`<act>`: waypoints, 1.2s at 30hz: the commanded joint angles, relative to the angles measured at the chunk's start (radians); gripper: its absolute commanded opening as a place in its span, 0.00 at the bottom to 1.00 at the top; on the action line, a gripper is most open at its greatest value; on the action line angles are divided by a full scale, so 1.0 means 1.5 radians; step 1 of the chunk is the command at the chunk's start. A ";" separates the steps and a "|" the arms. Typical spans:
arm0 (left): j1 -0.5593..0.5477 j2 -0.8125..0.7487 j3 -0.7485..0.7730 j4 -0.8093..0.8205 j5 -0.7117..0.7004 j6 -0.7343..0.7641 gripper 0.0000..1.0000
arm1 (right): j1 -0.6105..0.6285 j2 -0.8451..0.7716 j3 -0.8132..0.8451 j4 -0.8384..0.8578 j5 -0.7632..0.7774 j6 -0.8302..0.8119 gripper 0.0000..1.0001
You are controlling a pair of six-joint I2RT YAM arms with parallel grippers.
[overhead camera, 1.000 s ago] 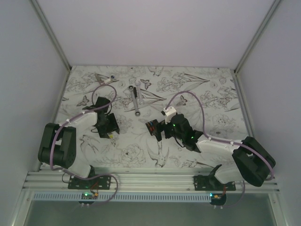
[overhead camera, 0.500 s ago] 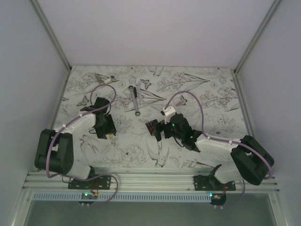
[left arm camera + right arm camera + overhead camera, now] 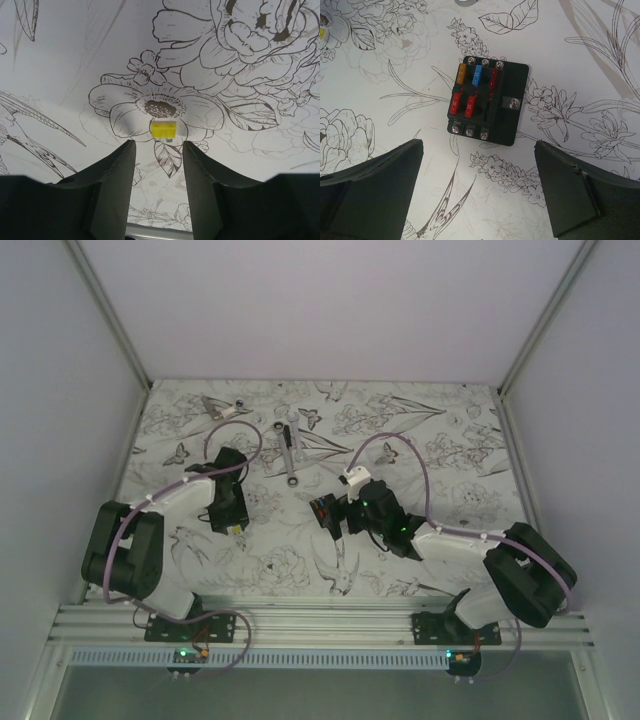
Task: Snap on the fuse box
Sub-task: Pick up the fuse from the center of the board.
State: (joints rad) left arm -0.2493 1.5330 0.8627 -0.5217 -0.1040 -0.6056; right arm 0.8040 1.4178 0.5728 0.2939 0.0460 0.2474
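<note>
Because the fuse box (image 3: 487,102) lies flat on the bench (image 3: 580,40) just past the tips of the right tool (image 3: 477,150), the right arm is the one close to it. The box sits near the middle of the bench, a bit closer to the near edge. It is black and almost square. Its slightly longer side points away from the right tool, turned a little to one side. Coloured fuses (image 3: 477,75) stand in rows on its top.

The right tool hangs over the box with its two fingers spread wide, one on each side. It holds nothing and does not touch the box. I think it could go forward and down and the box would fit between the fingers.

Well apart, toward the left edge of the bench, the left tool (image 3: 156,147) points down at a loose yellow fuse (image 3: 164,129). Its fingers have only a narrow gap, with nothing in it. The fuse lies just past the tips, across the gap. A grey metal bar (image 3: 288,452) lies farther back, between the two arms.
</note>
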 commanded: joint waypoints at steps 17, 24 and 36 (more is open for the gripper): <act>-0.007 0.048 0.004 0.007 -0.028 0.008 0.35 | 0.005 0.002 0.025 -0.001 -0.009 -0.003 1.00; 0.004 0.059 -0.006 0.025 0.003 0.011 0.35 | 0.005 0.000 0.024 -0.002 -0.010 -0.004 1.00; 0.035 0.080 -0.042 0.073 0.057 0.011 0.30 | 0.005 0.001 0.025 -0.001 -0.014 -0.004 1.00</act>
State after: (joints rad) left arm -0.2024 1.5879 0.8661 -0.4717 -0.0544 -0.5896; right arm 0.8036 1.4261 0.5766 0.2939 0.0315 0.2470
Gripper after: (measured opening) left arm 0.317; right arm 0.998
